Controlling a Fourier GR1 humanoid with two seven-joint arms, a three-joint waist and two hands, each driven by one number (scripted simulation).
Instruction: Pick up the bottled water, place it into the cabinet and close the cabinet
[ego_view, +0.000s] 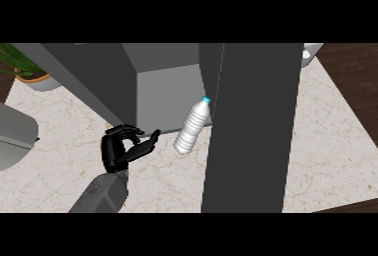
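Left hand (124, 146) part curled, empty, just left of bottle (193, 126) leaning at cabinet (166, 85) mouth. Reaching stage; next: grasp bottle, place it inside, shut door (247, 130).

A: Bottle (191, 127)?
B: Ribbed clear plastic, blue cap; cabinet (166, 90) matt grey, door (247, 130) darker, smooth.
A: Counter (325, 145)?
B: Pale veined marble look; hand (122, 147) glossy black.

Even, soft light; the cabinet (244, 125) faces dark, no glare or blur
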